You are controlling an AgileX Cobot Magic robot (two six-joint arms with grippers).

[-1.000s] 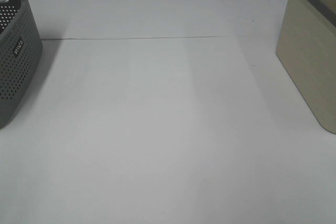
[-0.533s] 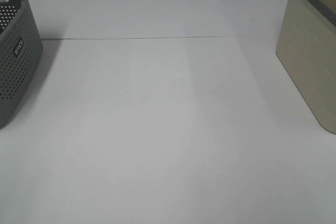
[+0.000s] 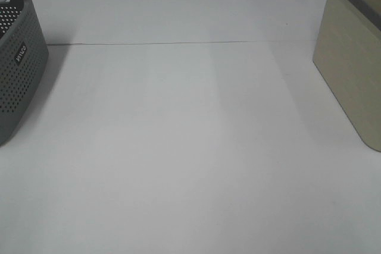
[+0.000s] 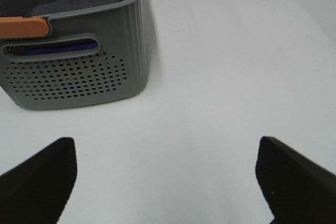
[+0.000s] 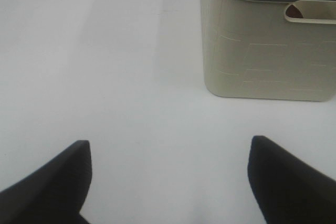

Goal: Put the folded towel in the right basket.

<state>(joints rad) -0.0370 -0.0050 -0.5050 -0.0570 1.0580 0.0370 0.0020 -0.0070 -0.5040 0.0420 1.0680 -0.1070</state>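
Lighting: bright, even, washing out the white table [image 3: 178,147]; grey basket [image 3: 18,69] casting soft shadow rightward; near fingertips [image 4: 37,182] blurring dark

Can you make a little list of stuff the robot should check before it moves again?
1. Left tool wide open, nothing between its fingers: ok.
2. Right tool wide open and holding nothing: ok.
3. Dark brown folded towel found: not ok, it shows on no part of the white table.
4. Towel already inside the beige solid-walled bin with the dark grey rim: cannot tell, only something dark shows through its handle slot.
5. Grey perforated plastic basket holds blue cloth, not brown: ok.
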